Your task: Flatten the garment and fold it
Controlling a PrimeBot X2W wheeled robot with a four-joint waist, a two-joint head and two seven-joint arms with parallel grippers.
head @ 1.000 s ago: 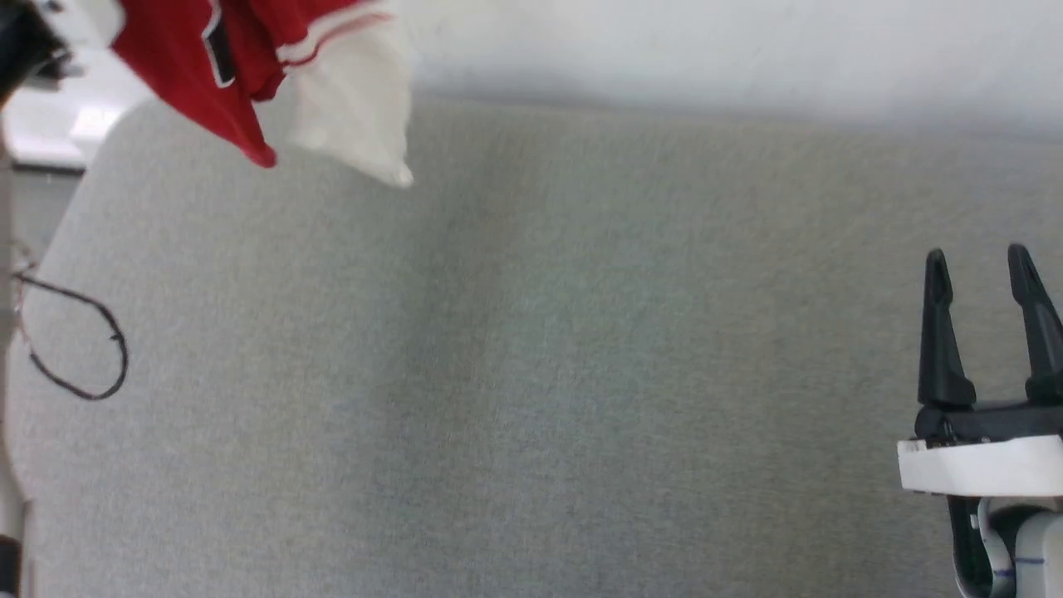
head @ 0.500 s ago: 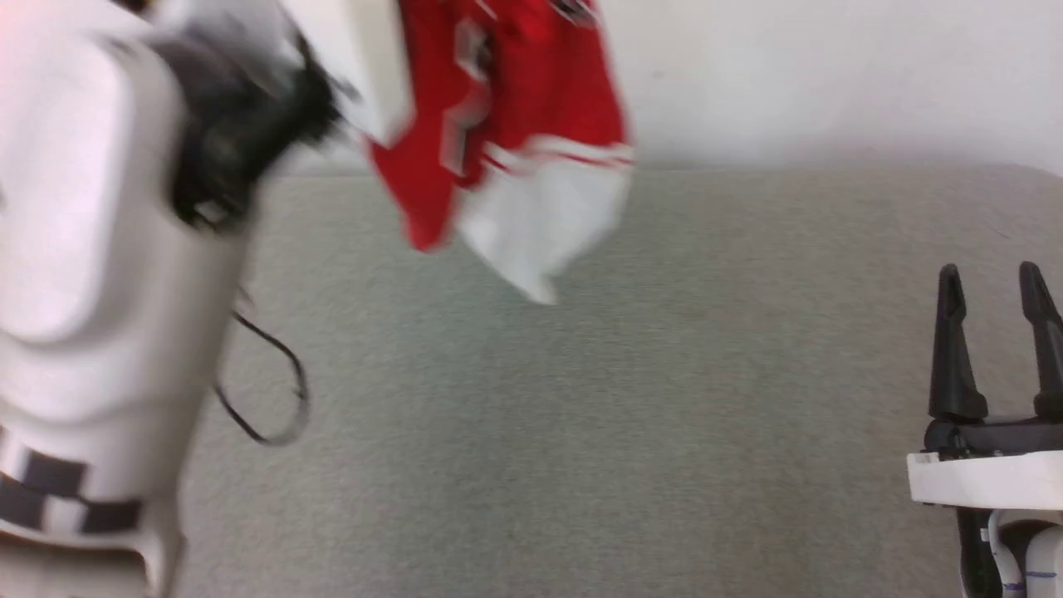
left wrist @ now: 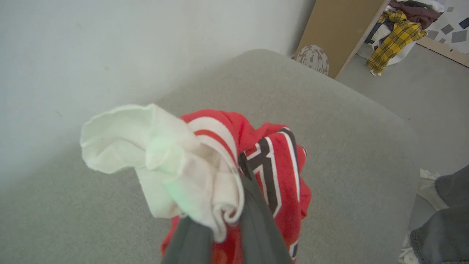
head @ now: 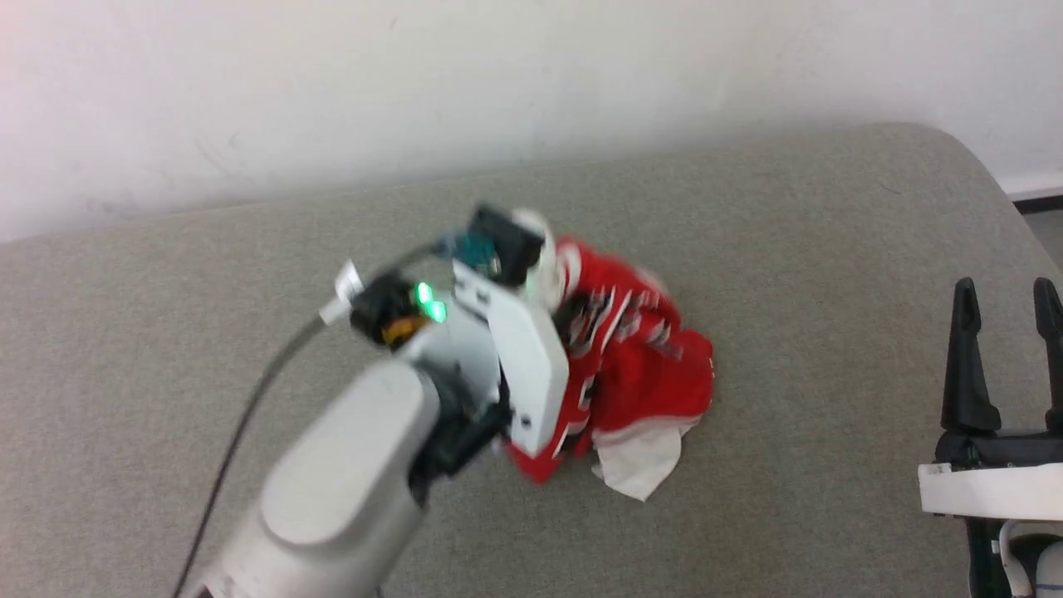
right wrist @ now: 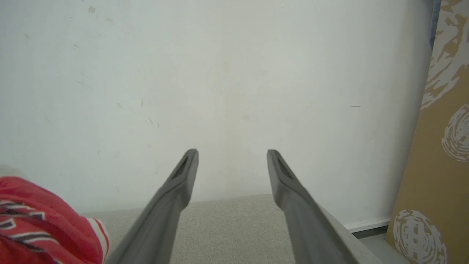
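Note:
The garment [head: 639, 374], a red jersey with white sleeves and black white-outlined print, hangs bunched from my left gripper over the middle of the grey table [head: 789, 216]. My left gripper [head: 555, 286] reaches into its top from the left. In the left wrist view the left gripper [left wrist: 234, 198] is shut on a striped-trim fold and white sleeve of the garment [left wrist: 271, 165]. My right gripper [head: 1005, 291] stands open at the right edge, well apart from the cloth. In the right wrist view the right gripper [right wrist: 232, 154] holds nothing, and the garment [right wrist: 36, 220] shows at lower left.
A white wall [head: 498, 83] backs the table. A dark cable [head: 241, 440] trails along my left arm. Beyond the table's end stand a brown cardboard panel [left wrist: 340, 29] and a basket of clothes [left wrist: 399, 29]. A person's dark trouser leg [left wrist: 447, 220] is at lower right.
The head camera has shifted. The garment, hanging high from my left gripper before, now hangs bunched lower over the table's middle, with the left arm lowered over it. The right gripper stays open.

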